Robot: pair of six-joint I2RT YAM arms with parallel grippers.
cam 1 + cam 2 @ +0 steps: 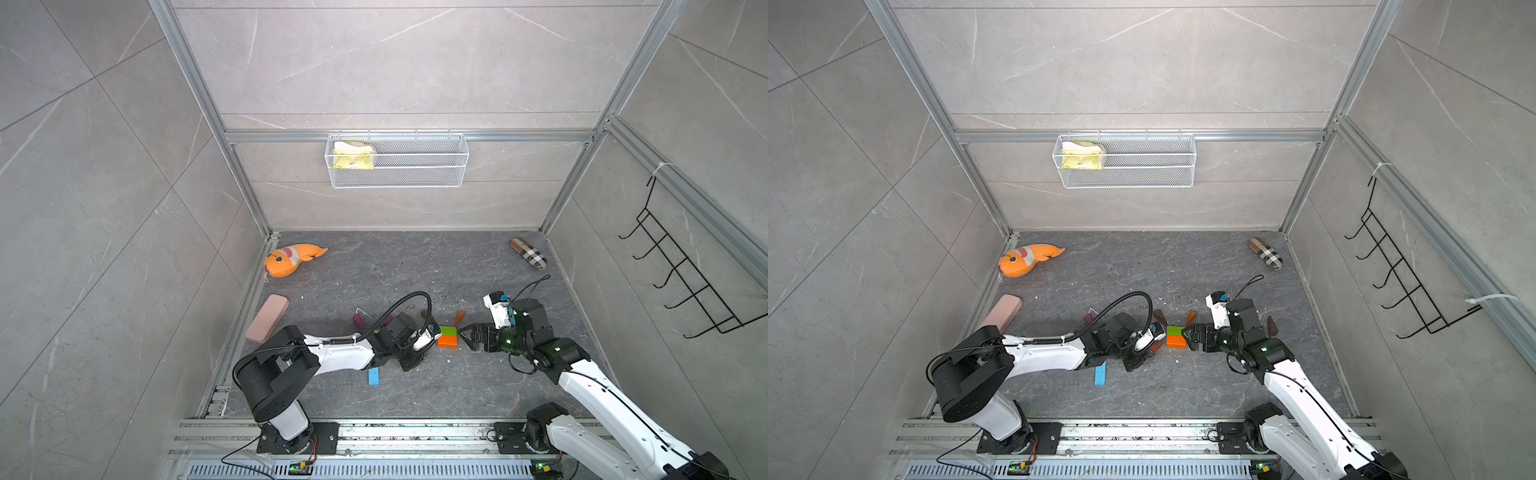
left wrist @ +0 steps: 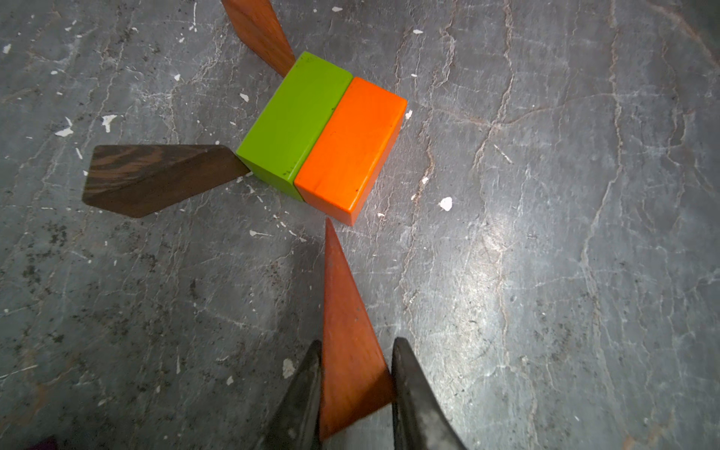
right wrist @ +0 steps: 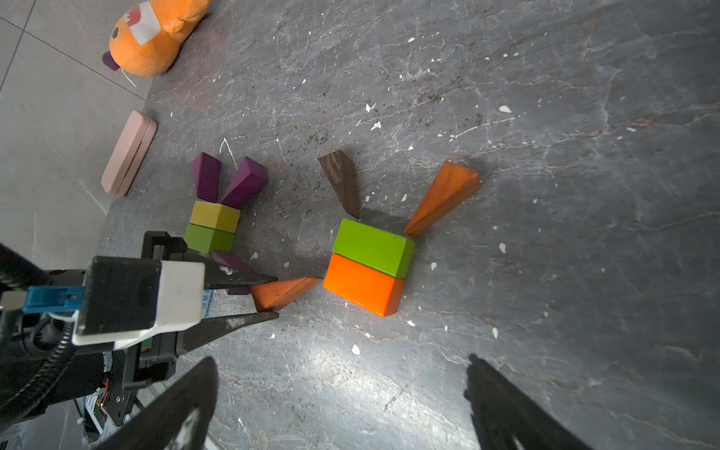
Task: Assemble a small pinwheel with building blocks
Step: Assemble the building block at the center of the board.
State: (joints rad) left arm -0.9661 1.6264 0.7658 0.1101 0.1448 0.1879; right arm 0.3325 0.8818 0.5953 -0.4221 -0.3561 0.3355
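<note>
A green brick point(image 2: 296, 120) and an orange brick point(image 2: 350, 144) lie side by side mid-floor, seen in both top views point(image 1: 447, 341) point(image 1: 1176, 341). A dark brown wedge point(image 2: 156, 177) and an orange-brown wedge point(image 2: 259, 31) point at the green brick's corners. My left gripper point(image 2: 356, 343) is shut on a third orange-brown wedge point(image 2: 346, 331); its tip lies just short of the orange brick's corner. In the right wrist view that wedge point(image 3: 282, 292) rests on the floor. My right gripper point(image 3: 341, 360) stands open and empty, close to the bricks' right side point(image 1: 463, 334).
A second cluster of purple wedges point(image 3: 245, 183), a yellow brick point(image 3: 215, 215) and a green brick point(image 3: 208, 237) sits left of my left gripper. A light-blue bar point(image 1: 373, 376) lies nearer the front. Orange plush fish point(image 1: 291, 259), pink case point(image 1: 267, 318) and plaid case point(image 1: 528, 253) line the edges.
</note>
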